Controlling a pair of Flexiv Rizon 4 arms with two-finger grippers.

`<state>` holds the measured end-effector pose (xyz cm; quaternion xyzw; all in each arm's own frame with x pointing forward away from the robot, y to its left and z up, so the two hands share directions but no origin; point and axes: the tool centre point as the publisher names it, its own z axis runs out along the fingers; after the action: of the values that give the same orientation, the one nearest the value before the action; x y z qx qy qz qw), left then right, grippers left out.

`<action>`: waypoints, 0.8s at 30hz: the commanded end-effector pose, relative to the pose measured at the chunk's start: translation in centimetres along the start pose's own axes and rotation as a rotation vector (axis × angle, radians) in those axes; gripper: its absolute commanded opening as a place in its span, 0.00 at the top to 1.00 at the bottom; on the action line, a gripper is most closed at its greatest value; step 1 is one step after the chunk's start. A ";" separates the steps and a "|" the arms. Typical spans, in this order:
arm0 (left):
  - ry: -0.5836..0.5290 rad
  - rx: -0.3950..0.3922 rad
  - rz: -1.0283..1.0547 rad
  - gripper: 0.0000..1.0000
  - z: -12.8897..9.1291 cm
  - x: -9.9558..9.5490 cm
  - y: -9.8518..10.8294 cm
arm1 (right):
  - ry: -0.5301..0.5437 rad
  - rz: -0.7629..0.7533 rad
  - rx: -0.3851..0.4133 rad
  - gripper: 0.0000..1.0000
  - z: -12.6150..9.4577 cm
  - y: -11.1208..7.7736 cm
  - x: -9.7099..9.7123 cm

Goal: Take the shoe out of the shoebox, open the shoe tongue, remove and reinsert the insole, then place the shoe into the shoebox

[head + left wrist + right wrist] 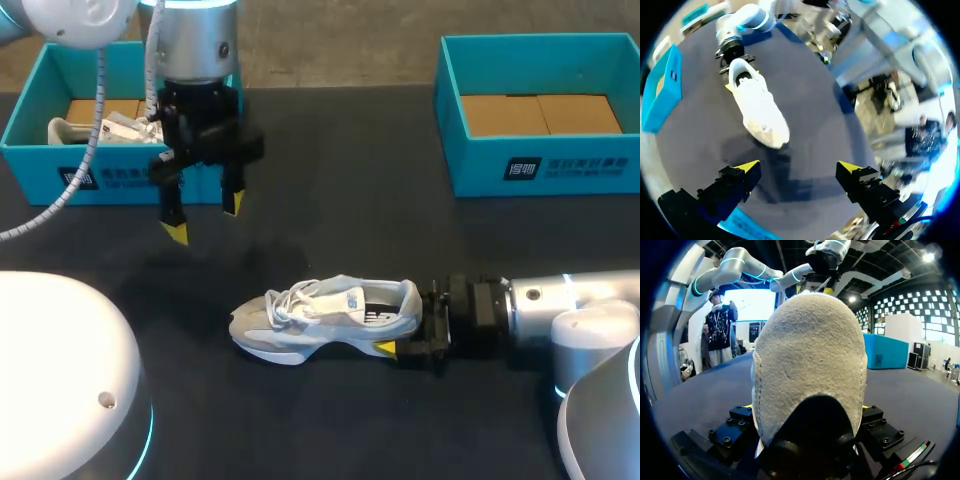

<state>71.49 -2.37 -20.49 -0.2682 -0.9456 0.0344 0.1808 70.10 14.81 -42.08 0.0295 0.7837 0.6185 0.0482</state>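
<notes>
Head view shows a white sneaker (pixel 325 312) lying on the dark desk (pixel 350 200), out of both boxes, sole down, toe toward the left arm's side and heel toward the right arm's. The right gripper (pixel 415 322) comes in low from the right and is clamped on the heel. 1 yellow tip shows at the near side of the sole, while the other finger is hidden behind the shoe.

In the right wrist view the sneaker's (pixel 810 370) rough beige heel fills the space between the right gripper's (pixel 807 407) 2 fingers (pixel 735 426), which press on it from both sides.

The left gripper (pixel 204 218) hangs above the desk, behind the sneaker's toe end and well apart from it. Its fingers are spread wide and hold nothing.

From the left wrist view, the left gripper's (pixel 799 167) 2 yellow tips stand far apart over bare desk, with the sneaker (pixel 757 102) ahead of them, toe nearest. The right gripper (pixel 732 57) is at the sneaker's far end.

2 teal shoeboxes sit at the back of the desk. The left shoebox (pixel 30 165) is just behind the left gripper and holds another white sneaker. The right shoebox (pixel 540 170) shows a brown cardboard floor.
</notes>
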 end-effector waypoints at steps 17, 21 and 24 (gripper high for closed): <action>-0.317 0.205 -1.406 0.00 3.1 -0.7 -6.4 | -0.002 0.000 0.004 1.00 0.1 0.1 0.1; -0.317 0.205 -1.406 0.00 3.1 -0.7 -6.4 | -0.002 0.000 0.004 1.00 0.1 0.1 0.1; -0.370 0.201 -1.572 0.00 4.1 -0.1 -8.0 | -0.002 0.000 0.004 1.00 0.1 0.1 0.1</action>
<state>68.18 -8.89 -22.46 0.1386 -0.9805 0.0261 0.1367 70.09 14.80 -42.08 0.0296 0.7838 0.6184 0.0482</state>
